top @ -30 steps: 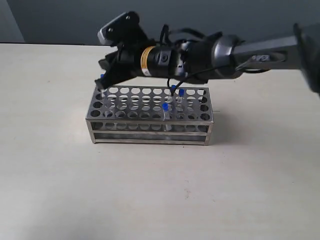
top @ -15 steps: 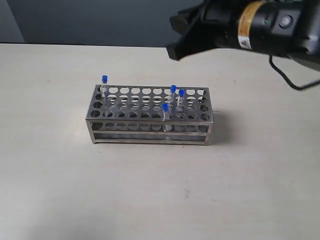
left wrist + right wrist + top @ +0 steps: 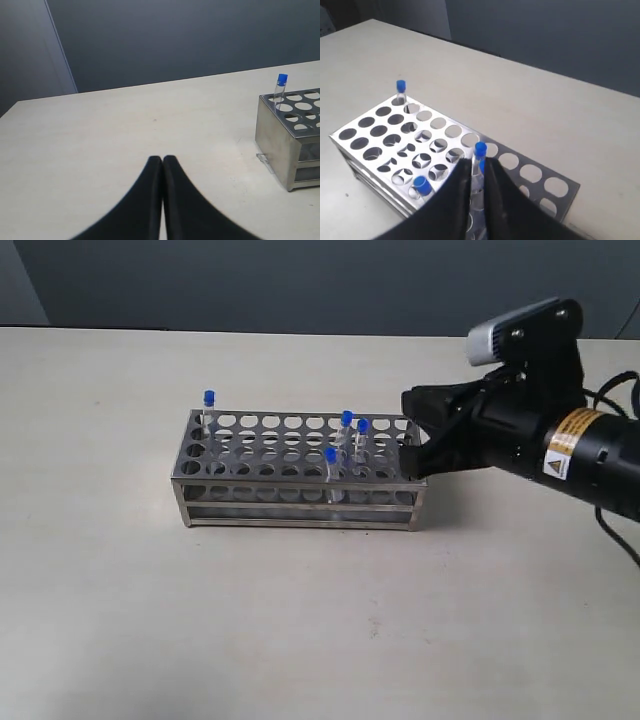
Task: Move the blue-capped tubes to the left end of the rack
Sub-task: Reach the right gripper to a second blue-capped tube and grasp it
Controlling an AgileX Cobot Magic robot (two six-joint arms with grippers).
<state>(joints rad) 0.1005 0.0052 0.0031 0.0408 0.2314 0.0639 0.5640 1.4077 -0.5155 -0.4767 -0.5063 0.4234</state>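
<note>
Shiny steel rack [image 3: 300, 465], top plate punched with round holes, sides open. In it, four slim clear blue-capped tubes [image 3: 346, 430]: one at the rack's far left corner, three (close together) toward its right end. Right gripper [image 3: 475, 167] at the rack's right end, black jaws narrowly parted, empty, one cap in line with the gap. Left gripper [image 3: 162, 160] off the rack's left end, jaws pressed together, holding nothing.

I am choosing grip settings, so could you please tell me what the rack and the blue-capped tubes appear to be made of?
The rack looks like polished metal, probably steel: silvery, shiny, reflective perforated plates. The blue-capped tubes look like clear plastic, possibly glass: the rack shows through them. Their caps are opaque blue, likely plastic.
</note>
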